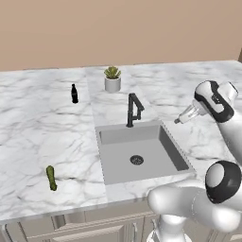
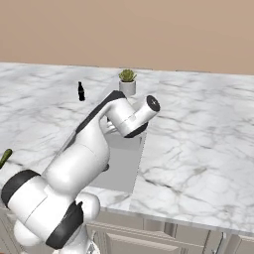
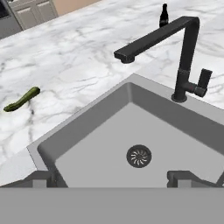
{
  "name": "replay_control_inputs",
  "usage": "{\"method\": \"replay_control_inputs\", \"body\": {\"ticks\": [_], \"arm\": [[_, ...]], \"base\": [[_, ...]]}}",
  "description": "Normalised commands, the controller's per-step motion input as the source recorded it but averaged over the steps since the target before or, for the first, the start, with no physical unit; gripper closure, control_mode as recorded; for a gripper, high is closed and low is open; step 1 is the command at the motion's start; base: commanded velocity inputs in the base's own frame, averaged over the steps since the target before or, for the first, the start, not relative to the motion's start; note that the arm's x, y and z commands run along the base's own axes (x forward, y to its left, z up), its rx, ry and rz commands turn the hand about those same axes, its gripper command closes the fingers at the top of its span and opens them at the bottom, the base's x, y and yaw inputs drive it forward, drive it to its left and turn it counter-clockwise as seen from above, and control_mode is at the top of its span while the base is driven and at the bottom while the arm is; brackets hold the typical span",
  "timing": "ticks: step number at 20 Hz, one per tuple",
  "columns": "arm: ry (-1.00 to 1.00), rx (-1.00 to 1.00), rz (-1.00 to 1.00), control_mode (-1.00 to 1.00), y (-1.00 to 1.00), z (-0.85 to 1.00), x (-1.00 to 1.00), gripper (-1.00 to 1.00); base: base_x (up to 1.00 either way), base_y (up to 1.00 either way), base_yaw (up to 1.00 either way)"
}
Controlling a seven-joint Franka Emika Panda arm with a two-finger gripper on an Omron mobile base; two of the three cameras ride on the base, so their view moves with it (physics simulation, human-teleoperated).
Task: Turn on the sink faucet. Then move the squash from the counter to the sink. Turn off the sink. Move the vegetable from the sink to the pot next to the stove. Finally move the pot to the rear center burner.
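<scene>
The matte black sink faucet [image 3: 183,57] stands at the basin's back edge, its spout reaching out over the grey sink [image 3: 109,131], and its small side lever [image 3: 203,81] sticks out near the base. No water shows at the spout. My gripper [image 3: 113,179] hangs open above the basin's near side, apart from the faucet, with nothing between its fingers. The slim dark green squash [image 1: 51,178] lies on the white marble counter [image 1: 42,132] left of the sink [image 1: 142,156], near the front edge. The pot and stove are out of view.
A small black bottle [image 1: 74,93] and a potted plant [image 1: 112,79] stand on the counter behind the faucet [image 1: 133,109]. My arm's wrist [image 1: 212,101] is over the counter right of the basin. In the right base view the arm [image 2: 94,144] hides most of the sink.
</scene>
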Motion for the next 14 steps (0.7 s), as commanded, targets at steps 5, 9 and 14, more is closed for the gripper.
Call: {"method": "replay_control_inputs", "body": {"ticks": [5,9,14], "arm": [[-0.06,0.01,0.06,-1.0,0.18,-0.15,0.63,-1.0],[-0.12,0.0,0.05,-1.0,0.13,-0.11,0.14,-1.0],[-0.08,0.0,0.06,-1.0,0.04,-0.16,0.22,-1.0]], "base": [[0.0,0.0,0.0],[0.0,0.0,0.0],[0.0,0.0,0.0]]}}
